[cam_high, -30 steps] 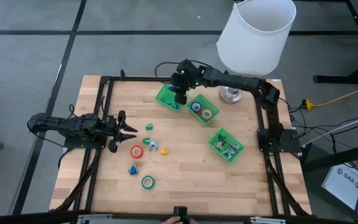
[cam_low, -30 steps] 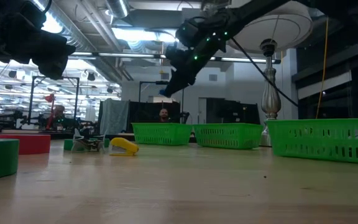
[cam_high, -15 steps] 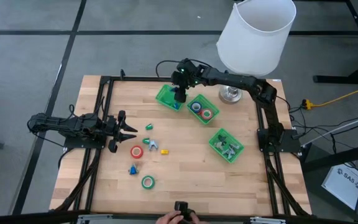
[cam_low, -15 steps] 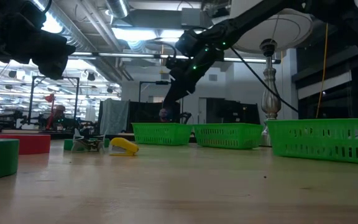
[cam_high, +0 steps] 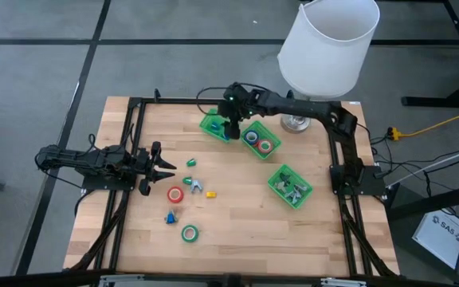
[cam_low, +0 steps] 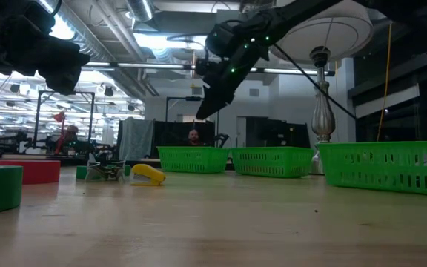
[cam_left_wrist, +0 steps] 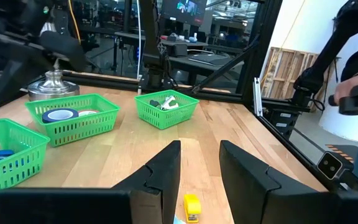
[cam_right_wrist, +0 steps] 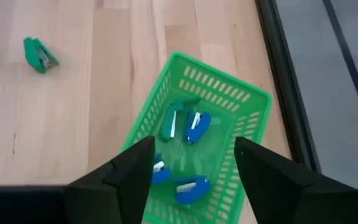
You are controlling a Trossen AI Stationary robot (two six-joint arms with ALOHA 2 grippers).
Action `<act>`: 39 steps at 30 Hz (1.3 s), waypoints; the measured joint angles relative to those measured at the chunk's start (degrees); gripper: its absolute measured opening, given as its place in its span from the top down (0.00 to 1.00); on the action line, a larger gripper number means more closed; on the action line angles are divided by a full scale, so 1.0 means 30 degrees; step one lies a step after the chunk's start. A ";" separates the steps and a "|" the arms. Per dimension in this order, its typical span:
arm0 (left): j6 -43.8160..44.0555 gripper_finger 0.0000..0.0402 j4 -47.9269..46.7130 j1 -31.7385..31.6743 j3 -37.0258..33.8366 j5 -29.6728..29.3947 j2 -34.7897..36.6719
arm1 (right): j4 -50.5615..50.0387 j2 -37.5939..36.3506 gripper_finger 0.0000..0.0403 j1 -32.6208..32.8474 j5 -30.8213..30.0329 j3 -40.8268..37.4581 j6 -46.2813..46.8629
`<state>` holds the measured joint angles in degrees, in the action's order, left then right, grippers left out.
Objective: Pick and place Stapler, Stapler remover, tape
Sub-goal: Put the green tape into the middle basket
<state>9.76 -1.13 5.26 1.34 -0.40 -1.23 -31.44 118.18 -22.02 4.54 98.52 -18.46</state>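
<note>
My right gripper hangs above the green tray at upper centre of the high view, fingers spread and empty. That tray holds blue and green staplers. My left gripper waits at left, fingers parted, empty. Red tape and green tape lie on the table, lower centre. A yellow stapler rests near them.

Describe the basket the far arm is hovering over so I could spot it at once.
Start at the big white lampshade at the table's far edge. Three green baskets run from there; the right gripper, jaws open, hangs over the leftmost basket. It alone holds small blue and green staplers, not tape rolls.
</note>
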 joint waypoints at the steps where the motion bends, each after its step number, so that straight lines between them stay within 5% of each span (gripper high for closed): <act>1: -0.0003 0.73 -0.0004 -0.0003 0.0003 0.0000 0.0000 | -0.0147 -0.0088 0.44 0.0155 -0.0219 0.0000 -0.0010; 28: 0.0001 0.73 0.0000 0.0000 -0.0004 0.0000 0.0004 | -0.1478 -0.0299 0.44 0.7248 -0.0991 0.0000 0.0032; 39: -0.0006 0.73 -0.0003 -0.0003 -0.0001 0.0000 0.0001 | -0.0970 -0.0302 0.44 0.8682 -0.1724 0.0000 0.2600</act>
<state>9.74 -1.13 5.25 1.33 -0.40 -1.22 -34.35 117.27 4.02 -0.63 98.52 -10.66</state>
